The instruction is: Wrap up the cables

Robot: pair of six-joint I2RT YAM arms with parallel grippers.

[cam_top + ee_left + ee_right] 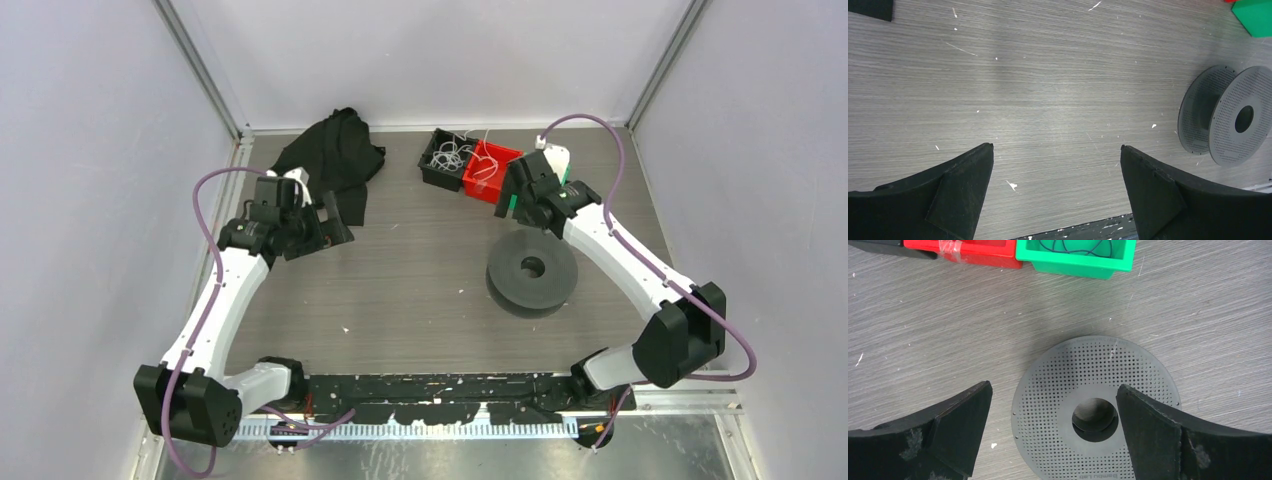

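Note:
The cables are thin white curly wires heaped in a black bin, with the cables showing above its rim. One more loop lies in the red bin. A grey perforated spool lies flat on the table, also seen as the spool and the spool. My right gripper hangs open above the spool, holding nothing; from above, the right gripper is beside the bins. My left gripper is open over bare table, and from above the left gripper is at the left.
A green bin with thin dark wires stands by the red bin, largely hidden under my right wrist in the top view. A black cloth lies at the back left. Grey walls close in the table on three sides.

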